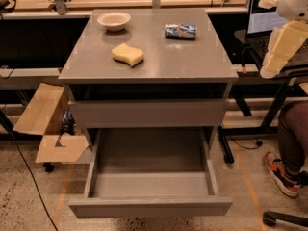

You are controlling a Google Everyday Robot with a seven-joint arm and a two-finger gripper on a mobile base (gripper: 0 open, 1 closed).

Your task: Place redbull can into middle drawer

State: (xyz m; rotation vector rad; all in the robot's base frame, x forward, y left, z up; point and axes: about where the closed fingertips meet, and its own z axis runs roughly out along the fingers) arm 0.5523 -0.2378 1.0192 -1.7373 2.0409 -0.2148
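Grey cabinet, seen from the front and above. Flat top surface (163, 64) carries three things.

- redbull can (180, 31): lying on its side at the back right of the surface, long axis running left-right. Blue and silver, touching nothing else.
- white bowl (113, 20): upright at the back left, well apart from the can.
- yellow sponge (128, 54): just in front of the bowl, nearer the middle, wavy-edged, lying flat.

Below the surface: a dark open slot, then a plain closed drawer front (147, 113). Under that, the middle drawer (150, 207) is pulled well out toward the camera, with its handleless front panel lowest in view, low side walls and smooth grey floor showing.

claw (280, 49): at the far right edge, off to the side of the cabinet and well above its top. Cream-coloured, hanging tilted below a white rounded arm part. Well apart from the can. It is fully open; the can is not in it.

Around: an opened cardboard box (45, 124) on the floor left of the cabinet; a laptop (262, 18) behind the claw; a person's leg and shoe (281, 174) at lower right on the speckled floor.
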